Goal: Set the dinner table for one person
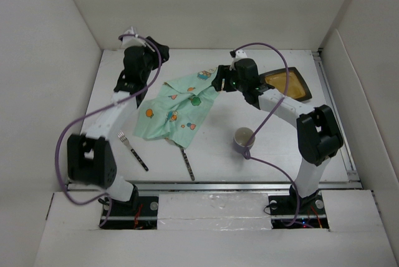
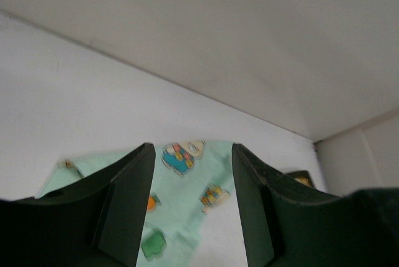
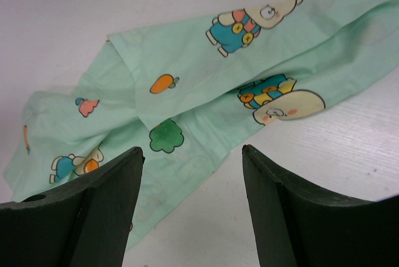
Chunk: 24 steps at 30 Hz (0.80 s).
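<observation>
The white dinner table [image 1: 280,161] bears a crumpled mint-green cartoon-print placemat [image 1: 177,108] at its middle. My left gripper [image 1: 159,61] is open and empty over the mat's far left corner; the mat [image 2: 187,186] shows between its fingers. My right gripper [image 1: 219,78] is open and empty well above the mat's far right edge, with the cloth [image 3: 206,86] ahead of it and bare table [image 3: 324,148] below. A fork [image 1: 132,150] lies near the front left. A knife [image 1: 187,162] lies with its top under the mat's front edge. A purple cup [image 1: 244,140] stands front right.
A dark-rimmed square plate with a yellow inside [image 1: 288,84] lies at the back right, behind the right arm; its corner shows in the left wrist view [image 2: 299,178]. White walls close the table on three sides. The right arm's purple cable hangs by the cup.
</observation>
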Available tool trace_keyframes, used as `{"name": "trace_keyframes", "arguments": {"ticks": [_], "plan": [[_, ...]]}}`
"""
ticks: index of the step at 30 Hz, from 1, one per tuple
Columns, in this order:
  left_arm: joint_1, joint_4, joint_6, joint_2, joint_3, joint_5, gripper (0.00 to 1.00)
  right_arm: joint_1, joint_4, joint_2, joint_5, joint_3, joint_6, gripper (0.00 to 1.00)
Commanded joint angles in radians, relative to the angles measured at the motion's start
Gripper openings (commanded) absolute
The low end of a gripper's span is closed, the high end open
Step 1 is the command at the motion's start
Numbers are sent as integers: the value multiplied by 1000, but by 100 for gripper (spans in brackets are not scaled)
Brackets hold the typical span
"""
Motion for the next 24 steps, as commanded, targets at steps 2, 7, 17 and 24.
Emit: {"name": "trace_keyframes", "arguments": {"ticks": [2,7,17,24], "plan": [[-85,130,-160,-285,-428,-252,42,-12,32,28,-17,37,41,70],[-45,-21,-298,-469,-718,-273,38,-3,75,-24,-31,-15,50,66],[-27,-289,-444,-454,-777,-394,83,-3,120,-229,-40,-192,53,67],[13,-359,-507,-314,-746,-284,74,-3,114,-337,-16,-242,44,68]]}}
